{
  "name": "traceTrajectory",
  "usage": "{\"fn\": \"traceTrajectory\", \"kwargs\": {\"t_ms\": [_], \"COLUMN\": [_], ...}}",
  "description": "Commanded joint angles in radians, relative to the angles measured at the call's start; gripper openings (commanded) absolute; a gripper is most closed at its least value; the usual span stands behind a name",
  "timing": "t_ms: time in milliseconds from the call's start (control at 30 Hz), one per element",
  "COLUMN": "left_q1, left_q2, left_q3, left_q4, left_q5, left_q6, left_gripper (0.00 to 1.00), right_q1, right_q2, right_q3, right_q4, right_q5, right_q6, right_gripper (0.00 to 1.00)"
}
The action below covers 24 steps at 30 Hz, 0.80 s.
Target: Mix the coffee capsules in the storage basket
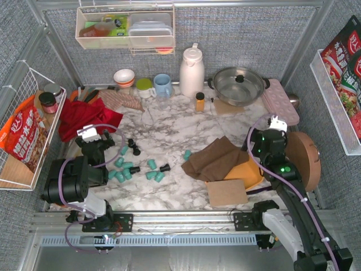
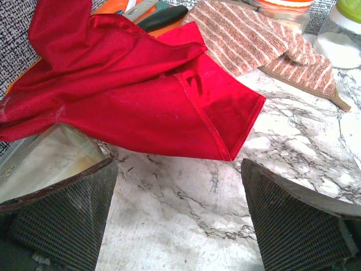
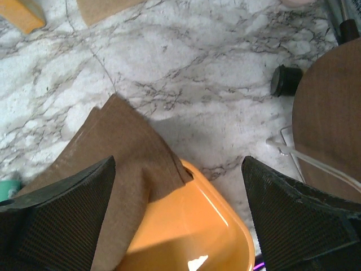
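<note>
Teal and black coffee capsules (image 1: 152,164) lie scattered on the marble table, left of centre, outside the basket. The orange storage basket (image 1: 250,173) sits at the right, partly under a brown cloth (image 1: 216,158) and a cardboard piece (image 1: 226,192). My left gripper (image 1: 102,140) is open and empty over bare marble (image 2: 179,220), beside a red cloth (image 2: 141,96) and left of the capsules. My right gripper (image 1: 261,152) is open and empty, hovering over the basket's corner (image 3: 192,226); its midpoint (image 3: 179,221) is above the orange plastic. One teal capsule (image 3: 7,189) shows at the left edge there.
A round wooden board (image 1: 303,160) stands right of my right arm. A striped cloth (image 2: 265,39), cups, a white jug (image 1: 191,71), an amber bottle (image 1: 199,101), a steel pot (image 1: 239,84) and a pink tray (image 1: 280,100) line the back. A wire rack (image 1: 25,130) hangs at left.
</note>
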Motion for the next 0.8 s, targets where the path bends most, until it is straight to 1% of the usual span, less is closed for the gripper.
{"fn": "traceTrajectory", "kwargs": {"t_ms": [0, 200, 467, 567, 700, 767], "left_q1": [0.001, 0.001, 0.001, 0.001, 0.001, -0.003], "left_q2": [0.002, 0.003, 0.002, 0.003, 0.001, -0.029], "left_q3": [0.000, -0.001, 0.001, 0.001, -0.002, -0.009], "left_q4": [0.023, 0.023, 0.020, 0.021, 0.027, 0.017], "left_q5": [0.008, 0.008, 0.008, 0.008, 0.006, 0.011], "left_q6": [-0.005, -0.005, -0.003, -0.003, -0.004, 0.004], "left_gripper": [0.99, 0.99, 0.99, 0.99, 0.99, 0.99], "right_q1": [0.010, 0.034, 0.088, 0.113, 0.153, 0.180], "right_q2": [-0.042, -0.093, -0.056, -0.059, -0.071, -0.068], "right_q3": [0.027, 0.040, 0.097, 0.104, 0.081, 0.080], "right_q4": [-0.129, -0.179, -0.186, -0.185, -0.141, -0.126], "right_q5": [-0.054, -0.126, -0.160, -0.155, -0.159, -0.160], "right_q6": [0.020, 0.013, -0.006, -0.003, 0.007, 0.002], "right_gripper": [0.99, 0.98, 0.94, 0.91, 0.85, 0.82]}}
